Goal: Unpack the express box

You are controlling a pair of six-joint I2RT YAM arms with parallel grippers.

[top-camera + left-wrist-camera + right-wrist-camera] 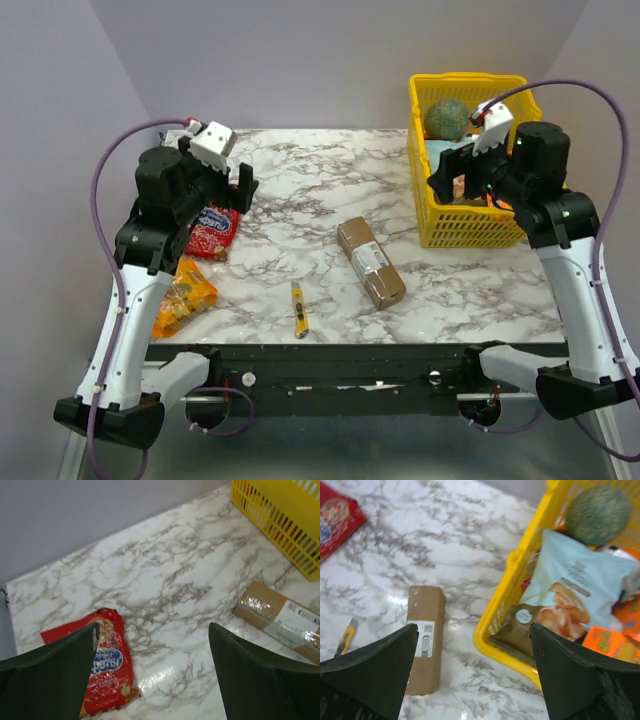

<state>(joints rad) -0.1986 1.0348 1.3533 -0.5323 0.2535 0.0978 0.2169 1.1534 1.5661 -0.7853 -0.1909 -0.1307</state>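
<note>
The express box (pixel 370 261), a brown carton with a white label, lies closed on the marble table near the middle. It also shows in the left wrist view (pixel 280 617) and in the right wrist view (pixel 424 637). A yellow utility knife (pixel 299 309) lies to the box's left; its tip shows in the right wrist view (pixel 347 636). My left gripper (pixel 240 185) is open and empty, raised above the red snack bag (pixel 211 232). My right gripper (pixel 455 172) is open and empty, raised over the near left corner of the yellow basket (pixel 455 228).
The yellow basket (pixel 507 602) at the back right holds a green ball (pixel 599 514), a light blue snack bag (pixel 575 587) and orange packs. A red snack bag (pixel 107 667) and an orange snack bag (pixel 183 295) lie at the left. Grey walls enclose the table.
</note>
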